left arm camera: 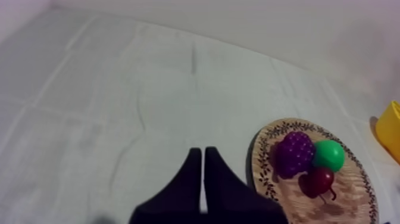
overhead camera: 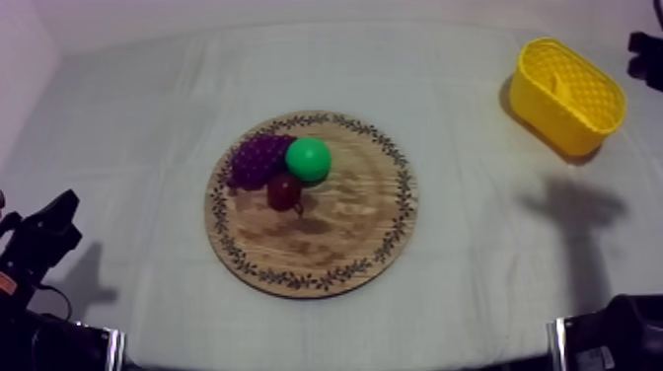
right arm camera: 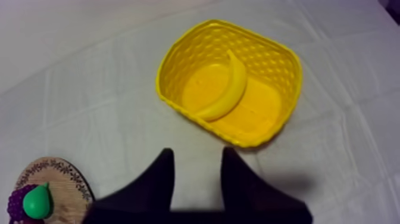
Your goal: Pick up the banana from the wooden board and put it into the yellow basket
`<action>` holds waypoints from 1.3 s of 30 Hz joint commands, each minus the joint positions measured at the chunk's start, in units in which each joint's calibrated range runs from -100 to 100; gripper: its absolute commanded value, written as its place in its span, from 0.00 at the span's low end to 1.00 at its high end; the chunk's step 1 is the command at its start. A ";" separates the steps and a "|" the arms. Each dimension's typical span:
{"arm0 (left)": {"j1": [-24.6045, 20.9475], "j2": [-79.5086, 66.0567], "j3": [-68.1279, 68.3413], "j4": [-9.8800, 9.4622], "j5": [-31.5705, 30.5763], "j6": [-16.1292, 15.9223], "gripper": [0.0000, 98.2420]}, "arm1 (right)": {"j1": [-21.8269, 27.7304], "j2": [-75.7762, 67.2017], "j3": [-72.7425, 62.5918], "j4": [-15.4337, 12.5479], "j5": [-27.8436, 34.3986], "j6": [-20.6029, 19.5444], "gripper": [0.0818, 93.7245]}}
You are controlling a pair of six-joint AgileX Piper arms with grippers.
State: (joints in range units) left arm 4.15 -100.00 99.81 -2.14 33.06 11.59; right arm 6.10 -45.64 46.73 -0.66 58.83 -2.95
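Looking at the top view: round wooden board (overhead camera: 395,237) sits mid-table on the grey-white cloth (overhead camera: 148,118). Three fruits are clustered on the board's far-left part: grapes (overhead camera: 255,161), pear (overhead camera: 309,159) touching them on the right, small red fruit (overhead camera: 285,190) just in front, against both. The rest of the board is bare wood. Yellow basket (overhead camera: 552,123) stands near the table's far right corner, well apart from the board. Left arm (overhead camera: 39,247) is low at the near left edge. A black part of the right arm (overhead camera: 646,54) is at the far right edge, just beside the basket.

Left wrist view: left gripper (left arm camera: 203,158) has its fingers pressed together into a narrow wedge, nothing between them. It hangs over bare cloth, near the board's rim (left arm camera: 260,167) but apart from it. Grapes (left arm camera: 294,152), pear (left arm camera: 329,155) and small red fruit (left arm camera: 318,179) are bunched on the board. An edge of the basket (left arm camera: 390,128) is beyond the board.

Right wrist view: right gripper (right arm camera: 198,156) has its fingers partly open, nothing between them, over cloth just short of the basket (right arm camera: 280,65). Banana (right arm camera: 229,86) lies inside the basket on its floor, one end up against the far wall. Board rim (right arm camera: 65,173) with pear (right arm camera: 36,202) and grapes (right arm camera: 15,205) is off to the side, well apart from the basket.
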 commanded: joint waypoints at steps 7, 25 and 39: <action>0.01 0.00 -0.03 -0.03 0.00 0.00 0.00 | 0.58 -24.83 24.98 -0.87 -11.53 3.23 0.02; 0.01 0.00 -0.03 -0.03 0.00 -0.01 0.00 | -0.71 -45.79 52.19 -0.96 -19.88 5.52 0.00; 0.01 0.00 -0.03 -0.03 0.00 0.01 0.00 | -0.76 -50.04 52.81 -0.73 -19.85 10.92 0.00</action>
State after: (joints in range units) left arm 4.15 -100.00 99.81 -2.14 33.06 11.59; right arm 5.29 -95.65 99.54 -1.40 39.02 3.69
